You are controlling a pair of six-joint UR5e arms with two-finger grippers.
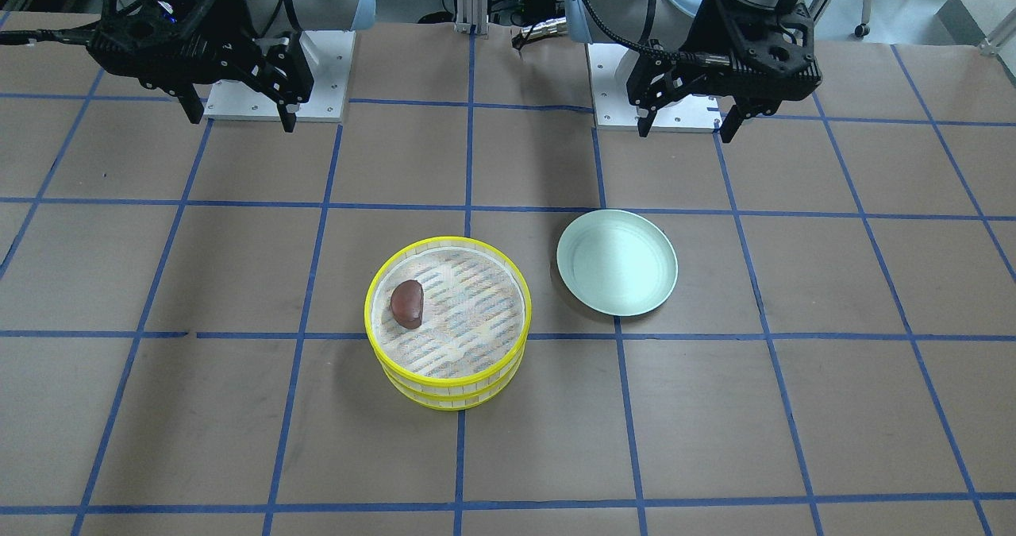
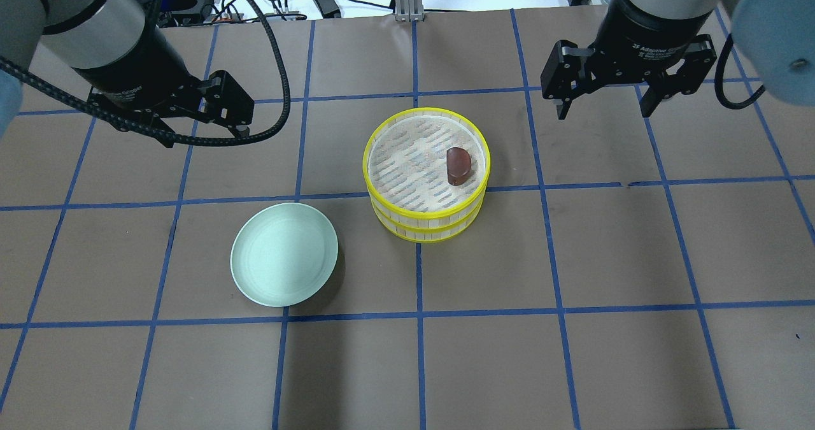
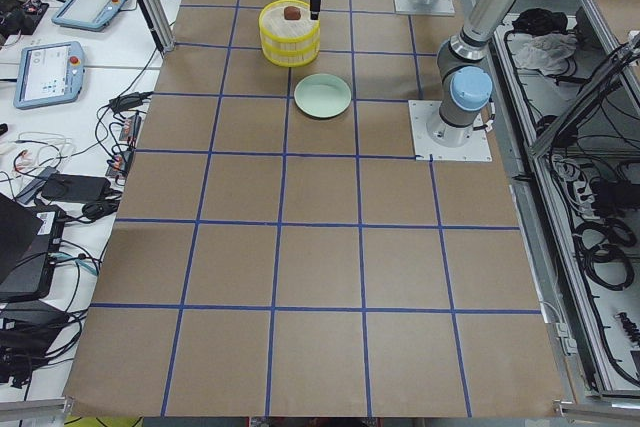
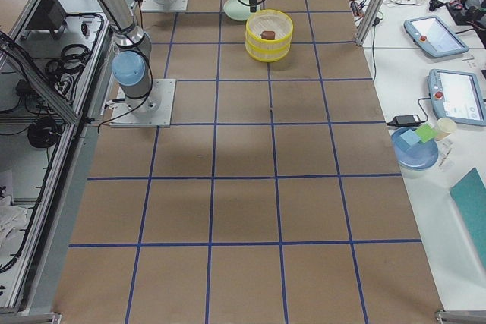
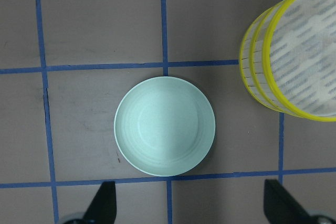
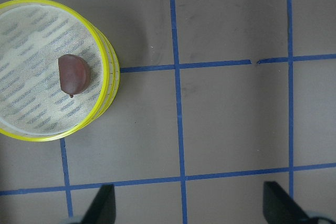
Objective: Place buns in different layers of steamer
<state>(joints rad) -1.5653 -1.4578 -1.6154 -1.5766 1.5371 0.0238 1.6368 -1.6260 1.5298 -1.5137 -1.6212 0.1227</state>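
Observation:
The two-tier steamer (image 1: 444, 393) with yellow rims stands mid-table, both tiers stacked; it also shows in the overhead view (image 2: 423, 226). The dark reddish-brown bun (image 1: 407, 304) lies on the top tier's woven floor, near the edge on the robot's right (image 2: 458, 165) (image 6: 73, 73). The cream-white bun is not visible in any view. My left gripper (image 2: 204, 136) is open and empty, raised above the table behind the plate. My right gripper (image 2: 605, 113) is open and empty, raised to the right of the steamer and behind it.
An empty pale green plate (image 2: 284, 254) sits on the table to the left of the steamer, below the left wrist camera (image 5: 164, 126). Brown table cover with blue tape grid. Both arm bases stand at the robot's edge.

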